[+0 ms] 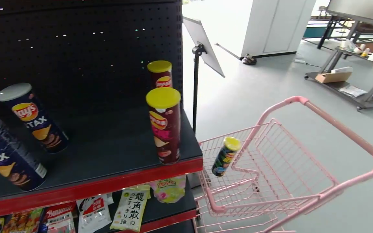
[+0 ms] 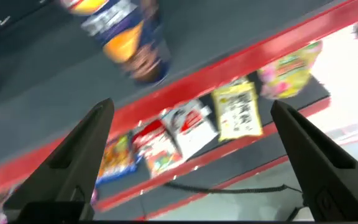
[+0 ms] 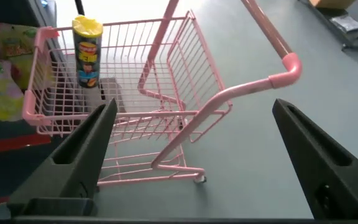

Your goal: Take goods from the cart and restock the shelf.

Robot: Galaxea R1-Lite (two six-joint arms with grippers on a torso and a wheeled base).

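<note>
There, the chip can (image 1: 225,156) stands upright in the cart (image 1: 335,125).

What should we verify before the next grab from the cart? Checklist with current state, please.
1. Right gripper open, empty: ok.
2. Left gripper open, empty: ok.
3. Yellow-lidded can stands in the cart, in the corner nearest the shelf, nothing over it: ok.
4. Bare space on the shelf board to the left of the front maroon can: ok.
5. Front maroon can clear of the placing path: not ok, it stands at the board's front edge beside the cart.
6. Gripper opening fits the can: cannot tell.
</note>
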